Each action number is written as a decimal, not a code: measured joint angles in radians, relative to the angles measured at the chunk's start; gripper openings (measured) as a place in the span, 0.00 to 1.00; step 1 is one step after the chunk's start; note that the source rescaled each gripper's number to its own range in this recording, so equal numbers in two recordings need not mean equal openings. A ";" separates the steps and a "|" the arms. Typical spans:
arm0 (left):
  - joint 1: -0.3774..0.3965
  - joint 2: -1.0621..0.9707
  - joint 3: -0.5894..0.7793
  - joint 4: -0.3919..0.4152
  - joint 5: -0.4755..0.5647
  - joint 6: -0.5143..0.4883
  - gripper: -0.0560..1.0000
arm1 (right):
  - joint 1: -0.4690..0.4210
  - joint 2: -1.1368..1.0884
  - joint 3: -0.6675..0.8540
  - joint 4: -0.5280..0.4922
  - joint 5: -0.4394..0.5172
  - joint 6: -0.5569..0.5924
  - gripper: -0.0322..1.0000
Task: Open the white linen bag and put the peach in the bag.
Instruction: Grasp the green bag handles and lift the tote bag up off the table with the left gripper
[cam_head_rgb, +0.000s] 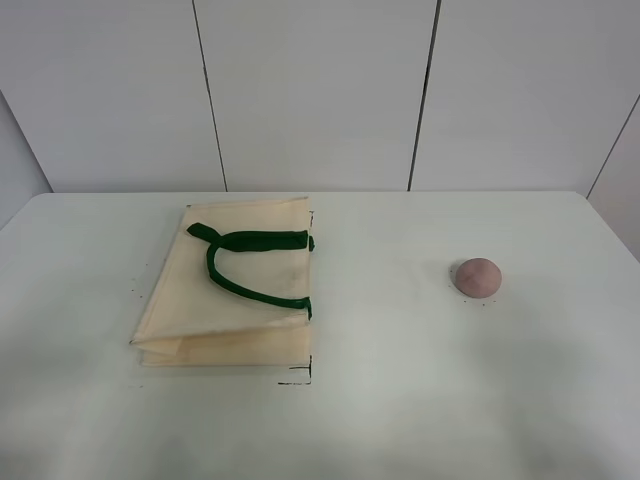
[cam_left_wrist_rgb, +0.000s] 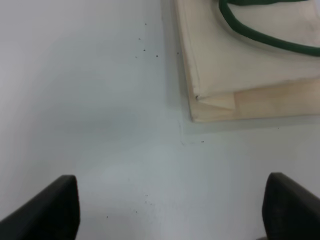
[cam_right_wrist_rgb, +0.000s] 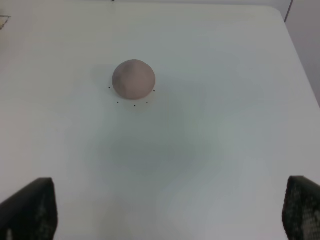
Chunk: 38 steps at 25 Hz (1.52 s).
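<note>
The left gripper (cam_left_wrist_rgb: 170, 215) is spread wide, empty, the white linen bag (cam_left_wrist_rgb: 260, 70) ahead; the right gripper (cam_right_wrist_rgb: 165, 215) likewise, the peach (cam_right_wrist_rgb: 133, 79) ahead.

- The left fingers (cam_left_wrist_rgb: 47, 210) are seen as two matte black tips, smooth-faced, with slanted upper edges and blunt corners.
- The right fingers (cam_right_wrist_rgb: 30, 210) are likewise seen as two dark tips, but their surface is marked by a fine, grainy texture.
</note>
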 joint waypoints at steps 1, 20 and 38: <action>0.000 0.000 0.000 0.000 0.000 0.000 1.00 | 0.000 0.000 0.000 0.000 0.000 0.000 1.00; 0.000 0.574 -0.290 0.000 0.008 -0.024 1.00 | 0.000 0.000 0.000 0.000 0.000 0.000 1.00; -0.062 1.837 -1.027 -0.044 -0.078 -0.118 1.00 | 0.000 0.000 0.000 0.000 0.000 0.000 1.00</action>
